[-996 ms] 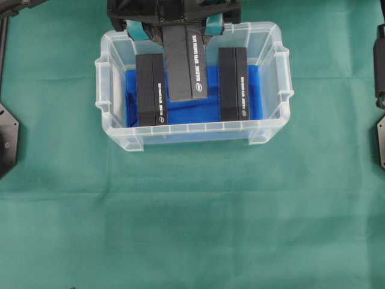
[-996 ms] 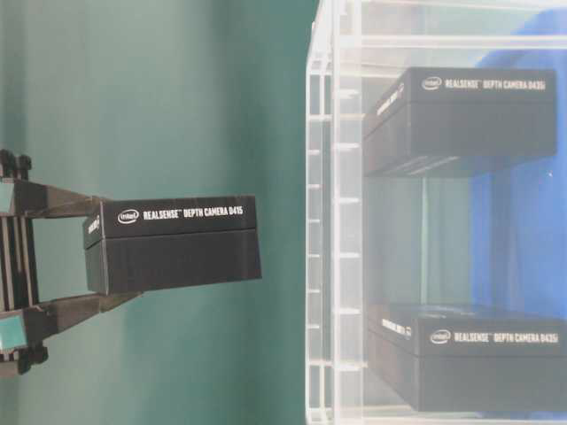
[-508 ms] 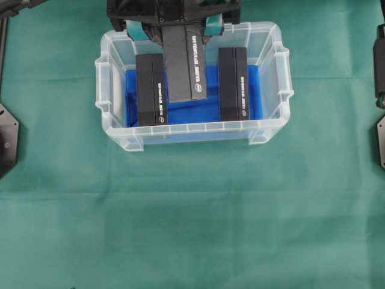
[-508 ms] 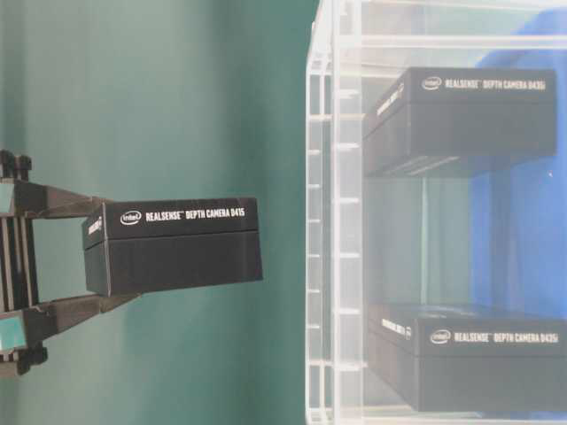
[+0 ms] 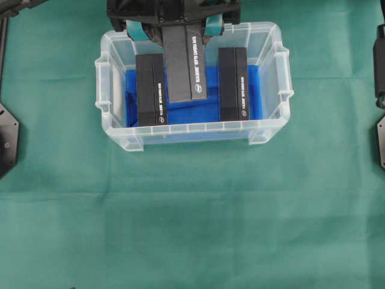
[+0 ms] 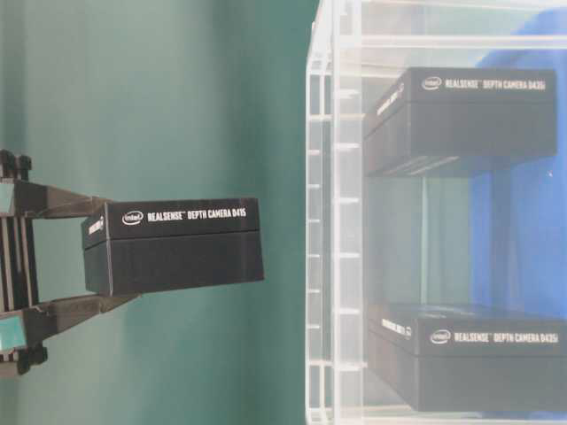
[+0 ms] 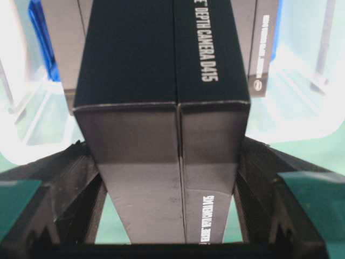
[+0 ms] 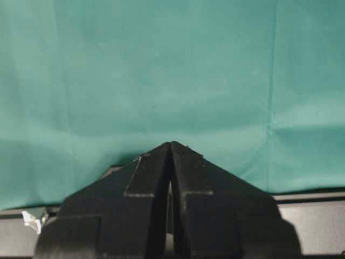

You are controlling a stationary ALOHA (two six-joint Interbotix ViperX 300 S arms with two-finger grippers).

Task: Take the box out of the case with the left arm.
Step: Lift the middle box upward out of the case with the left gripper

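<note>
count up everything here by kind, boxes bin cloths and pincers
black boxes: 3, one held by the left pincer above the case, two inside it
clear case: 1
blue cloth lining: 1
green table cloth: 1
pincers: 2, the right pincer shut
total: 8

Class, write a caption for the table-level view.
Left hand holds a black box outside the clear case.
</note>
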